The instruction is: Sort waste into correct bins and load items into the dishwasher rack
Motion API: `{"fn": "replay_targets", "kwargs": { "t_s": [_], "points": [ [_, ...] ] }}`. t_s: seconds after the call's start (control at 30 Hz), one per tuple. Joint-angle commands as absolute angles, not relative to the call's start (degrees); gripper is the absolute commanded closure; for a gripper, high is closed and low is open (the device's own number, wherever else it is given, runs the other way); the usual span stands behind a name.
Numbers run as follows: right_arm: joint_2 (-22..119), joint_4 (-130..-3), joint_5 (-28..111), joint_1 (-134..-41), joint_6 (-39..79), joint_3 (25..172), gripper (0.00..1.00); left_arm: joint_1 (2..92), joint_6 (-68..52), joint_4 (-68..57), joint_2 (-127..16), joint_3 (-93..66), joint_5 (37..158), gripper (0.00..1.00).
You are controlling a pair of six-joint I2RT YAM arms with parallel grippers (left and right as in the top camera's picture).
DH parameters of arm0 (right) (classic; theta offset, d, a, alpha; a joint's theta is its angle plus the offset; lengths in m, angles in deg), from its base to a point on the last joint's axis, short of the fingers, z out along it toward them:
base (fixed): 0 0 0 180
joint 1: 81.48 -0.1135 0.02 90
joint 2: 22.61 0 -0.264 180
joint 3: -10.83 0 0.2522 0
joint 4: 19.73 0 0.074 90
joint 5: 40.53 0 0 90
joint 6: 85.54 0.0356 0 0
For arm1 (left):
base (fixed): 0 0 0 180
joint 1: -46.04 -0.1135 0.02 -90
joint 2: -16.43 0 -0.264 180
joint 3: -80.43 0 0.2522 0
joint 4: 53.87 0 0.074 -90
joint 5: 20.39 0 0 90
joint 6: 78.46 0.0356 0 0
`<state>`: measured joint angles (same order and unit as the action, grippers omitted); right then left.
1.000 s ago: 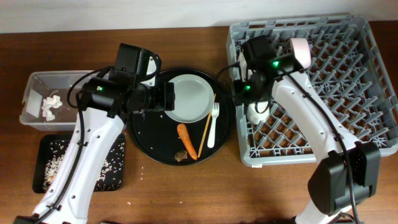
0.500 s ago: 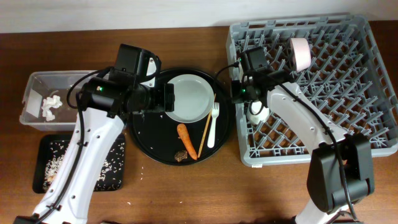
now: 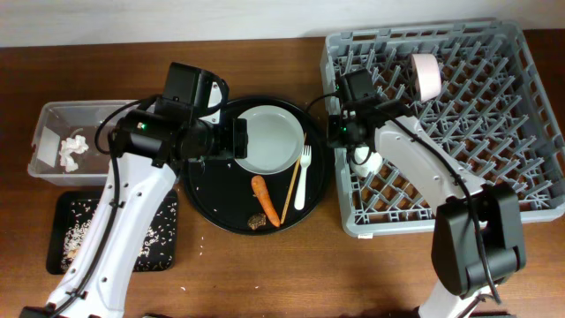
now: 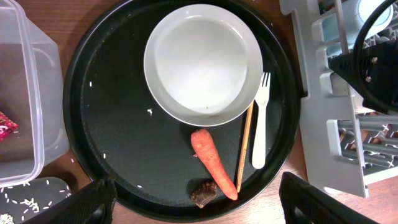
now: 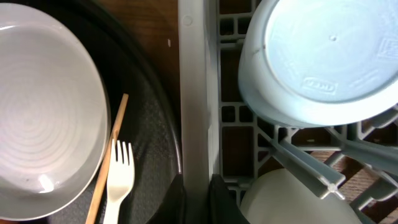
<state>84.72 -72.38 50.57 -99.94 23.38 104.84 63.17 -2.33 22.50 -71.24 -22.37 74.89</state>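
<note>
Plate (image 3: 269,140), fork (image 3: 303,177) and chopstick (image 3: 291,190) on the round tray (image 3: 212,190); rack (image 3: 397,227) part loaded

From where I stand, the grey plate sits towards the back of the round tray. The chopstick and the fork lie side by side just to its right. A carrot (image 3: 265,200) lies below the plate, and a brown lump (image 3: 257,221) touches its tip.

The left gripper (image 4: 198,182) hangs above the round tray with its jaws spread wide, holding nothing.

The right gripper (image 5: 198,190) is over the rack's left rim, jaws drawn together. Just inside that rim a blue cup (image 5: 323,56) rests upside down among the pegs, with a cream cup (image 5: 292,199) beside it. A pink-and-white bowl (image 3: 426,75) stands on edge further back.

Over on the left, the clear tub (image 3: 53,124) holds a white tissue (image 3: 72,150) and a red wrapper (image 4: 6,121). The flat black tray (image 3: 66,212) in front of it holds scattered rice (image 3: 79,234).
</note>
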Motion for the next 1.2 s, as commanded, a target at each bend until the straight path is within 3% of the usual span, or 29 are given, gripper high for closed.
{"fn": "replay_targets", "kwargs": {
  "t_s": [0.0, 0.37, 0.4, 0.5, 0.6, 0.77, 0.83, 0.93, 1.17],
  "points": [
    [85.0, -73.4, 48.9, -104.0, 33.1, 104.3, 0.96, 63.0, -1.8, 22.5, -70.9, -22.2, 74.5, 0.16],
    [85.0, -77.6, 53.2, -103.8, 31.7, 104.3, 0.96, 63.0, -1.8, 22.6, -70.9, -22.2, 74.5, 0.16],
    [85.0, -77.1, 53.2, -103.6, 31.7, 104.3, 0.93, 63.0, -1.8, 22.6, -70.9, -22.2, 74.5, 0.16],
    [84.7, -76.9, 53.1, -101.5, 31.7, 104.8, 0.60, 63.0, -1.8, 22.5, -70.9, -22.2, 74.5, 0.16],
    [81.9, -78.7, 46.9, -99.8, 24.5, 110.9, 0.47, 63.0, -1.8, 22.5, -70.9, -22.2, 74.5, 0.16],
    [81.2, -89.4, 42.1, -99.9, 24.2, 121.7, 0.43, 62.8, -1.8, 18.6, -70.9, -22.2, 73.5, 0.16],
    [81.2, -90.4, 41.8, -99.9, 21.2, 121.7, 0.32, 62.2, -2.1, 17.6, -70.9, -22.2, 71.6, 0.16],
    [81.3, -90.5, 30.3, -99.9, 11.7, 121.7, 0.39, 59.7, -4.1, 17.6, -70.9, -22.2, 68.1, 0.16],
    [82.9, -87.2, 32.2, -107.6, 7.9, 121.6, 0.39, 59.0, -4.3, 17.4, -70.9, -22.2, 68.1, 0.16]
  ]
}}
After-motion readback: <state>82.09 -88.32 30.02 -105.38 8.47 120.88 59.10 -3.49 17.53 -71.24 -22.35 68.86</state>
